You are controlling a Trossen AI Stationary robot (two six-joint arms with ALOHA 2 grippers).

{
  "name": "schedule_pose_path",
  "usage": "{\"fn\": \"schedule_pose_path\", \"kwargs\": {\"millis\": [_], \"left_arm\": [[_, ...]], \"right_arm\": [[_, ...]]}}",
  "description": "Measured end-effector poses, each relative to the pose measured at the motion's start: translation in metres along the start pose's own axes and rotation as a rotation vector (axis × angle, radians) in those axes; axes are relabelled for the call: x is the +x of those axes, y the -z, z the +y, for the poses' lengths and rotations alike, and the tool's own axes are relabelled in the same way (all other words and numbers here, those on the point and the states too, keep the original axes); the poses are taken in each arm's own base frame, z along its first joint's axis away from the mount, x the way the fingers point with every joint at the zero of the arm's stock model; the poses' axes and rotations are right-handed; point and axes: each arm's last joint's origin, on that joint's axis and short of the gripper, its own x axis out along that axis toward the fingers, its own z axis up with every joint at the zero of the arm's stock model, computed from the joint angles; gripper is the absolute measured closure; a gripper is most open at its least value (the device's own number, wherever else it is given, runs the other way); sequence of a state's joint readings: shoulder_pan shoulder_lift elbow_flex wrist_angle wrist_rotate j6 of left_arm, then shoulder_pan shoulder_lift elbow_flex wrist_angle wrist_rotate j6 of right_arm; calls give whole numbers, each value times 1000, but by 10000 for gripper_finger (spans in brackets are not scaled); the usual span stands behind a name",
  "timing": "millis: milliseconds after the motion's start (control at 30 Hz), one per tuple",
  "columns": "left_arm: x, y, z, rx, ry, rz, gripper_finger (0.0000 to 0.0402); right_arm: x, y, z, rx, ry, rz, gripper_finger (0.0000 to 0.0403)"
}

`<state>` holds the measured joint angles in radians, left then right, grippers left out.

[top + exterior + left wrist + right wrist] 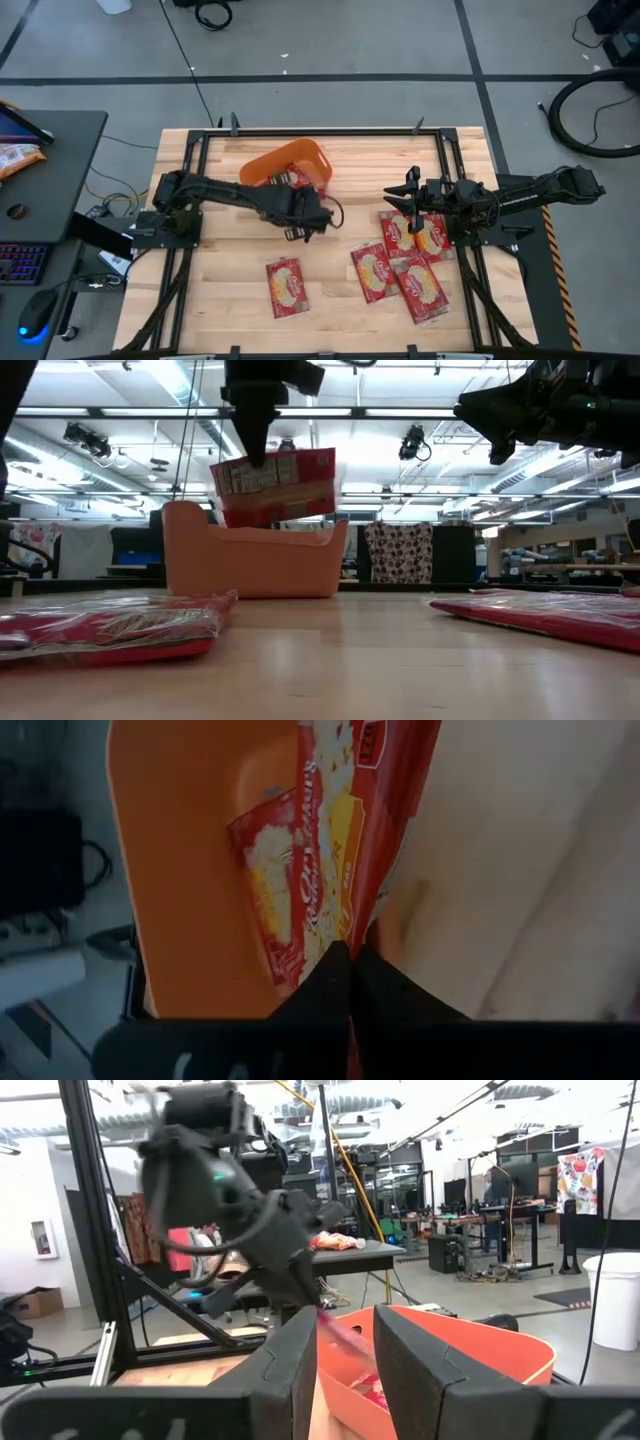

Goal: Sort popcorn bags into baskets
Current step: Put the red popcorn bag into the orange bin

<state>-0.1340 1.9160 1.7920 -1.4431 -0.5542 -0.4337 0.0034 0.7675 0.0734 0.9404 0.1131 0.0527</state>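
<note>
Left tool [262, 460] pinches a popcorn bag [275, 485] shut, hanging over the orange basket [255, 565]. One bag [268, 885] already inside (maybe more, can't tell). Five glossy flat red packets [286, 286] left on the wooden worktop [220, 290]. Right tool [408, 200] parked above them, fingers slightly apart, empty.

Red popcorn bag [275, 485] held hanging from above by the left gripper [256, 455], over the orange basket [255, 560], more red bags laid flat on the wooden table [330, 660], right gripper [500, 410] raised.
</note>
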Motion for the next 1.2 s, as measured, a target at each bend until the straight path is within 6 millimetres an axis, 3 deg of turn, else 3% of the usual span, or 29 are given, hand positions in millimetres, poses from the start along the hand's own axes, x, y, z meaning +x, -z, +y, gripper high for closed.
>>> {"fn": "schedule_pose_path", "kwargs": {"millis": [867,1200], "left_arm": [[60,-14,96,-219,64,240,392],[58,-15,91,-214,170,251,282]], "right_arm": [[0,0,0,-1,-2,2,295],[0,1,0,-5,-2,10,295]]}}
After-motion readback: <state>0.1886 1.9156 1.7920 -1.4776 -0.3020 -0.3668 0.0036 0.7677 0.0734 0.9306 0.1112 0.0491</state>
